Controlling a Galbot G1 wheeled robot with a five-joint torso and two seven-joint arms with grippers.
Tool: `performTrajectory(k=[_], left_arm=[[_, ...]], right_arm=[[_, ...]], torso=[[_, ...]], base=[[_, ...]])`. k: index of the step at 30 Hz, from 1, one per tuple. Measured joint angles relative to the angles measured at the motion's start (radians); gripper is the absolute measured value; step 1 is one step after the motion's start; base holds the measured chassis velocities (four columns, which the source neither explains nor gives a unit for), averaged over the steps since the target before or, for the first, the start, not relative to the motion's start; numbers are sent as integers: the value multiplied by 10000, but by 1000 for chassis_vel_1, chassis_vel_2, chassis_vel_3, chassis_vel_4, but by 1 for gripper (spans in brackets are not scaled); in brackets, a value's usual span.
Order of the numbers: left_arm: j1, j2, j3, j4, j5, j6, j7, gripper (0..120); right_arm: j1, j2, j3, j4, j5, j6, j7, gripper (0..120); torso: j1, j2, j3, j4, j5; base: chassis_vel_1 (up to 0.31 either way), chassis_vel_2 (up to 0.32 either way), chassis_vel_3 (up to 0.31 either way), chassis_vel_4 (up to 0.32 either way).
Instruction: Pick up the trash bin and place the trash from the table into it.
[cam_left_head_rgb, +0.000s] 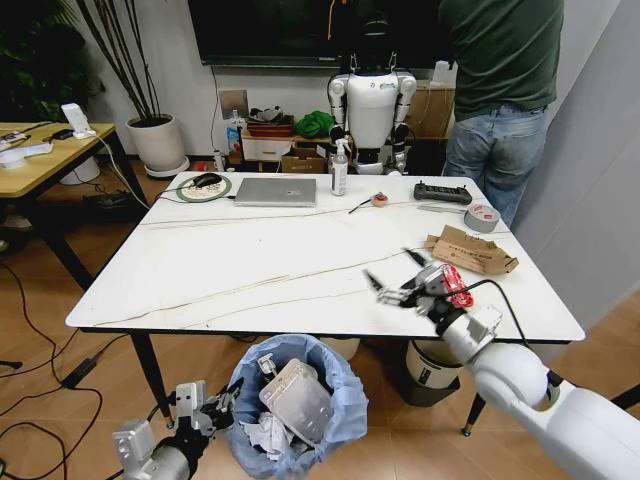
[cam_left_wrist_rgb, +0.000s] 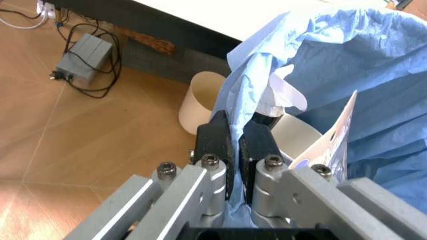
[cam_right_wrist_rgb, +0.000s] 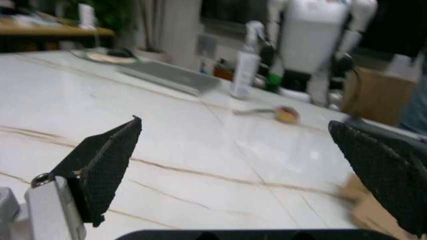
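Left gripper (cam_left_wrist_rgb: 235, 142) clamps the trash bin (cam_left_head_rgb: 345, 400), part-filled; right gripper (cam_right_wrist_rgb: 247, 175), spread wide over the counter (cam_left_head_rgb: 280, 270), has brown cardboard (cam_left_head_rgb: 472, 250) just to its right.

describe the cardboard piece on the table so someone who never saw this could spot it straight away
Start at the white marble-look table and go to its right edge, on the robot's right. The brown cardboard piece lies flat there, just to the right of the open right gripper. It is flat, creased and brown, unlike the round grey tape roll behind it.
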Motion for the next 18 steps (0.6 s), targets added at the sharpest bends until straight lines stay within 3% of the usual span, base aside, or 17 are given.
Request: performTrajectory(k=[5,18], left_arm=[[93,-12,-63,-89,65,-18,1,0],[118,-44,-75,-119,91,-29,3,0]], right_arm=[[-66,-29,508,-1035,558,-951,-146,100],[-118,-375,933,-1431,1732,-2375,-606,100]], torso=[[0,0,0,0,-1],[0,0,0,0,-2]], base=[[0,0,0,0],[0,0,0,0]])
